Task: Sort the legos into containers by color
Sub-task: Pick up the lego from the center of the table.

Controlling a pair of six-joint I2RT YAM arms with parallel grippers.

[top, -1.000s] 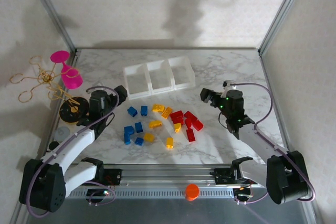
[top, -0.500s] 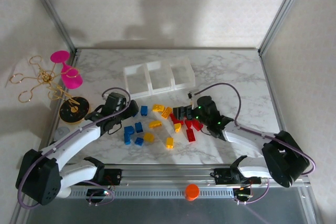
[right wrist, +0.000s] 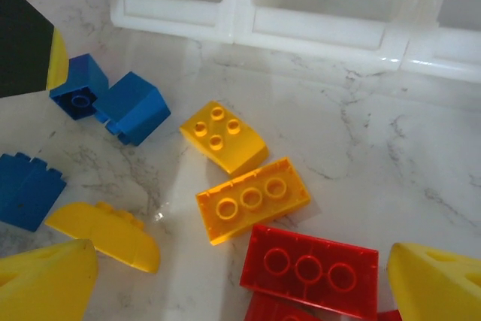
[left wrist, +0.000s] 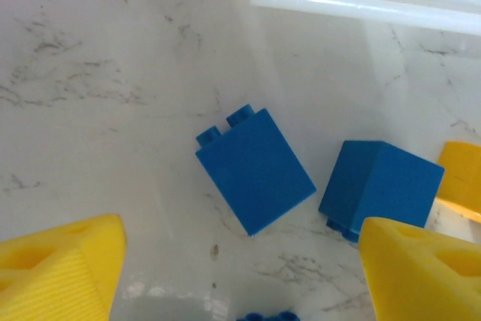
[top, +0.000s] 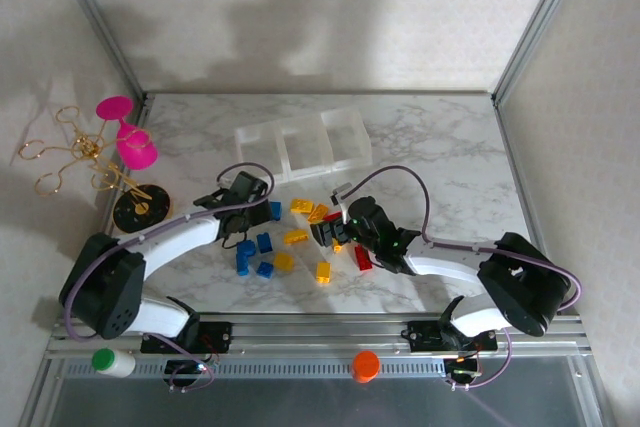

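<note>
The legos (top: 300, 237) are spread on the worktop (top: 440, 147) just in front of the containers (top: 305, 147). No brick is seen inside the 3 bins, so the sorting is judged to be at its beginning.

The left pincer (left wrist: 240, 264) is held open over a blue brick (left wrist: 255, 167). Its yellow fingertips (left wrist: 60, 272) are well apart, 1 on each side, and nothing is touched. This blue brick lies flat a little way in front of the containers and is turned diagonally to the line of the fingertips. A second blue brick (left wrist: 379, 186) lies just beside it, separated by a narrow gap.

For a good grasp, the wrist should be turned until the fingertips face 2 flat sides of the brick, not its corners. The pincer should then be lowered with 1 fingertip entering the gap, so that the neighbour is not pushed or taken together.

The right pincer (right wrist: 240, 283) is open too, over a red brick (right wrist: 308, 268) that lies farther from the containers than 2 yellow bricks (right wrist: 252, 199). Because both arms are close together in front of the containers, it is better that 1 is lifted away before the other is carried to a bin.
</note>
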